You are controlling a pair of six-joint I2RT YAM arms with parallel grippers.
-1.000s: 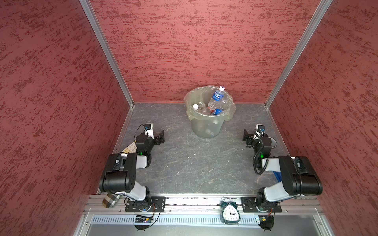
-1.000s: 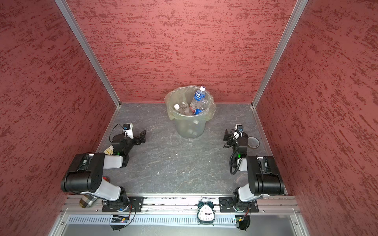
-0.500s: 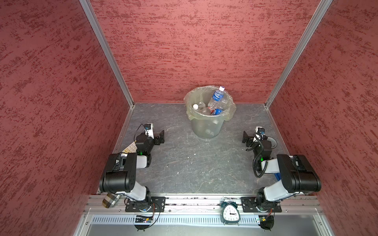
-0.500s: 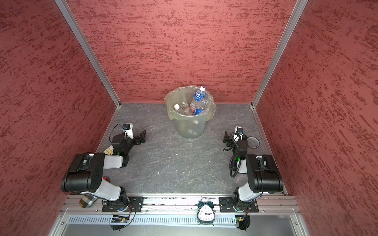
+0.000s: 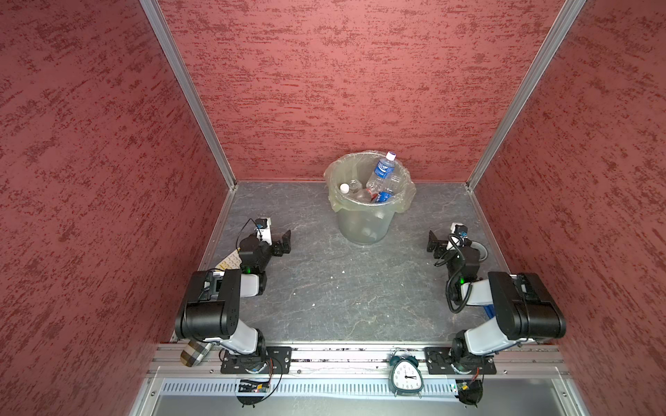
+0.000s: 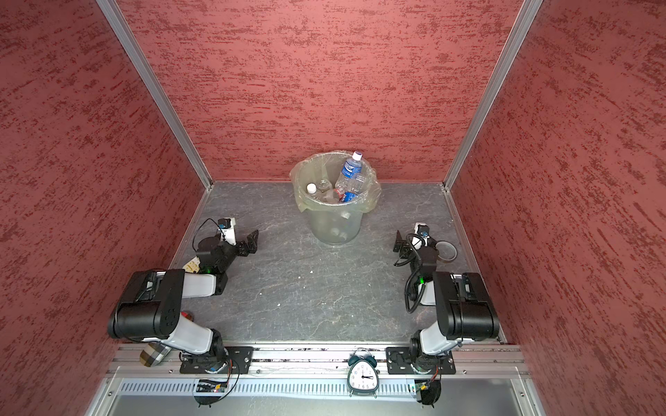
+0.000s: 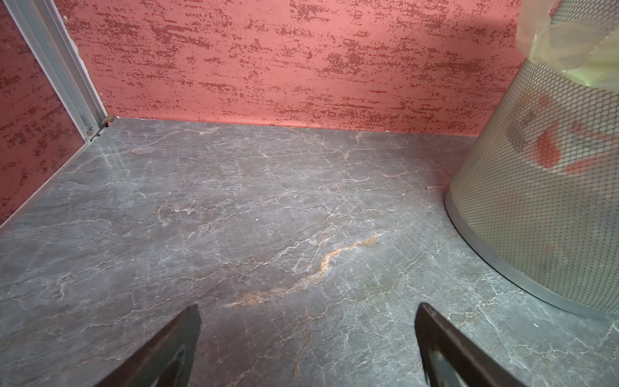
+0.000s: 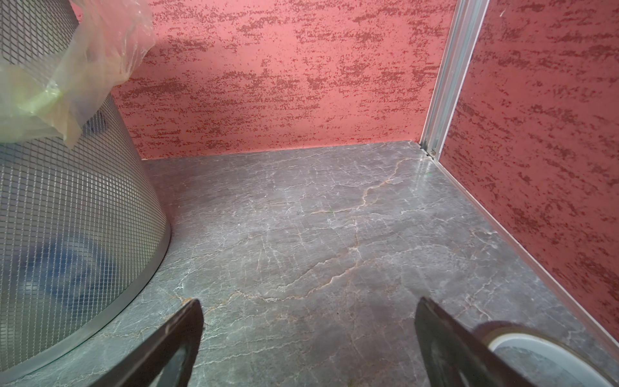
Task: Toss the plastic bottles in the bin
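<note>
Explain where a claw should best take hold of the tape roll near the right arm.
Pinch its ring wall from above, one finger in the hole, one outside: the tape roll lies flat on the table, hole facing up.

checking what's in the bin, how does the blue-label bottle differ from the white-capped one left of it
The blue-label bottle leans, cap above the bin; the white-capped bottle sits below its rim. The blue-label bottle has blue print; the white-capped bottle shows only clear plastic. Both have white caps.
</note>
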